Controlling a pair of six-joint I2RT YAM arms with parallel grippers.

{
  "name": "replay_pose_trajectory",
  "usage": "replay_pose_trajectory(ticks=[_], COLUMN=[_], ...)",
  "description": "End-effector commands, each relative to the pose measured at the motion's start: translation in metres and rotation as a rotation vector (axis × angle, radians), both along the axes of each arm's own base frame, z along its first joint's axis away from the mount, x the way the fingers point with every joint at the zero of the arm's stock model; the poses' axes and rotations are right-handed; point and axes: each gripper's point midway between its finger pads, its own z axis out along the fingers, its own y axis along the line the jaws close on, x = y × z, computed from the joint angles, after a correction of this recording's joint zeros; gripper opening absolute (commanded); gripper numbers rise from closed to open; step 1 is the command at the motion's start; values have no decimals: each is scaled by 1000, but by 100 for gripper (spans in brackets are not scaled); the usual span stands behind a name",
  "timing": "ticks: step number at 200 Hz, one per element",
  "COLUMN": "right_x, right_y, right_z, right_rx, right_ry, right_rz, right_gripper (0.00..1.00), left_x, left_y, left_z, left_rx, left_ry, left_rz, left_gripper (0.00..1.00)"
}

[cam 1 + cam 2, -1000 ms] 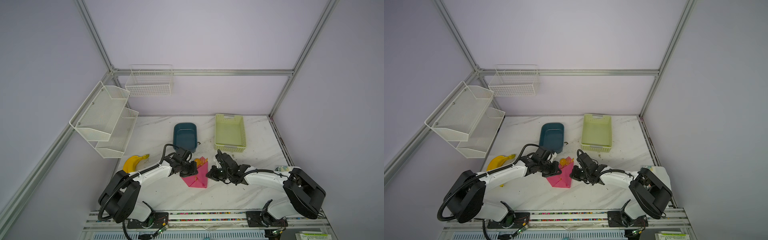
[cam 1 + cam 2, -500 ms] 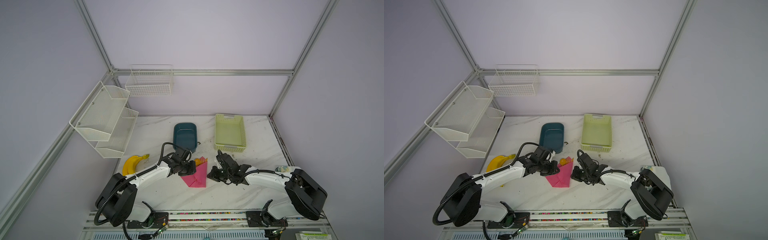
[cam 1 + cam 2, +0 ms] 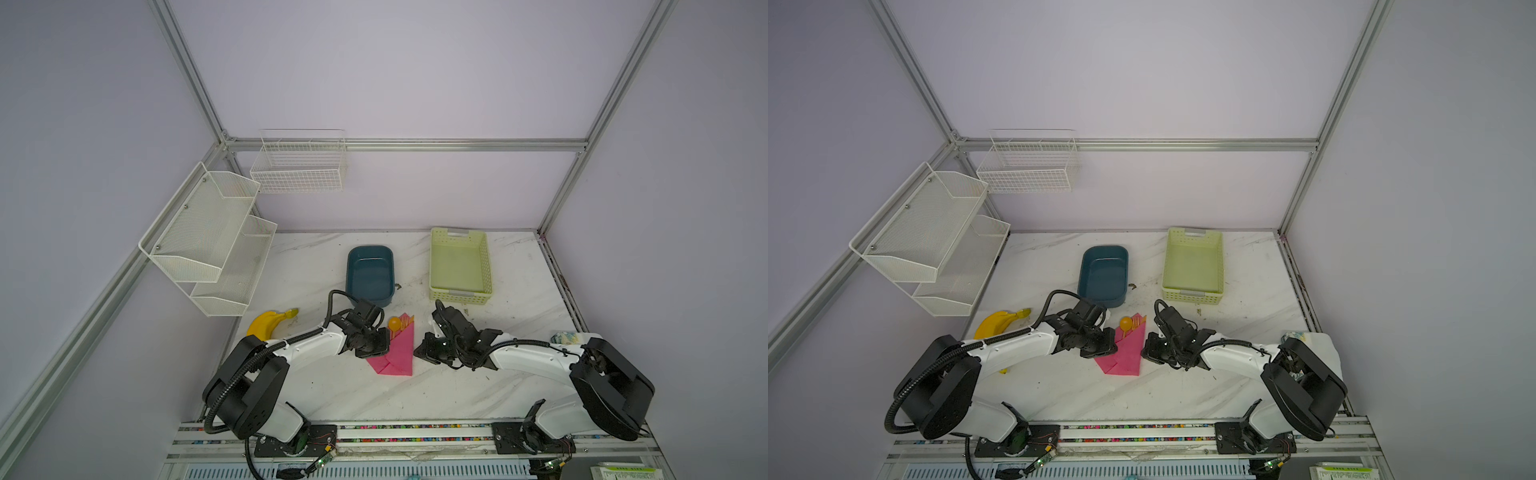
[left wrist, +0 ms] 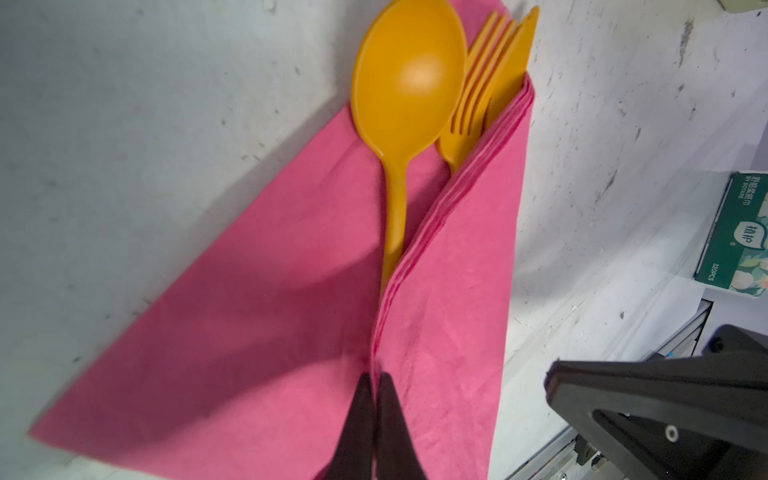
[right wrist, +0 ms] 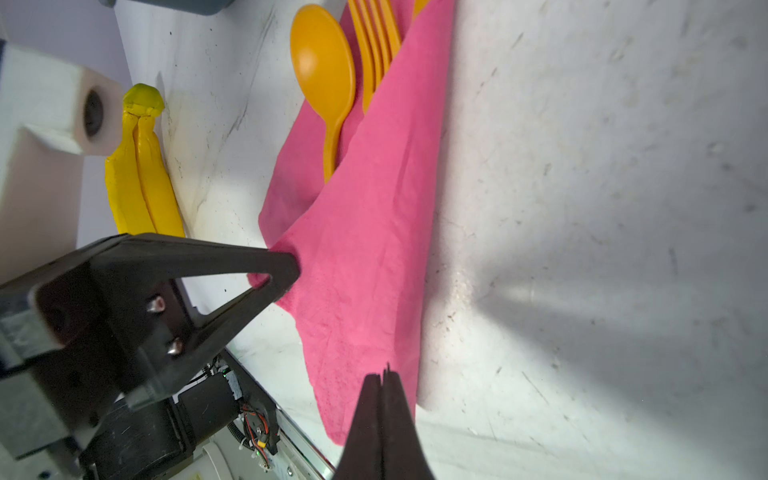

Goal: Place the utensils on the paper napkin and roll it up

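1. The paper napkin (image 3: 401, 353) lies just in front of the blue tub (image 3: 370, 270), with one flap folded over. I judge it limp and tearable, so I would grip the flap's free edge.
2. The left gripper (image 4: 374, 378) and the right gripper (image 5: 384, 374), also in front of the tub, are both shut at the napkin. I cannot tell whether either is pinching paper.
3. The utensils (image 4: 409, 75), likely stiff and slick, point toward the tub.
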Motion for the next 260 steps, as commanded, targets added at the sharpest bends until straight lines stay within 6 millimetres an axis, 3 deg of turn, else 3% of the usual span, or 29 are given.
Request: replay_pose_trajectory(ticks=[1, 60, 128, 179, 260], right_x=[-3, -26, -24, -26, -31], right_y=[17, 53, 47, 49, 50], right_z=[19, 7, 5, 5, -5], right_rx=[72, 97, 65, 79, 76], right_ry=[-15, 27, 14, 19, 43], right_rz=[39, 148, 125, 134, 157], right_gripper=[3, 3, 3, 2, 2], left_x=[-4, -1, 15, 18, 27], left_y=[7, 10, 9, 6, 5], left_z=[-11, -18, 0, -2, 24], left_rx=[22, 46, 53, 52, 27], left_ry=[-11, -21, -92, -97, -174], left_rz=[-10, -1, 3, -1, 7], left_gripper=[3, 4, 4, 4, 4])
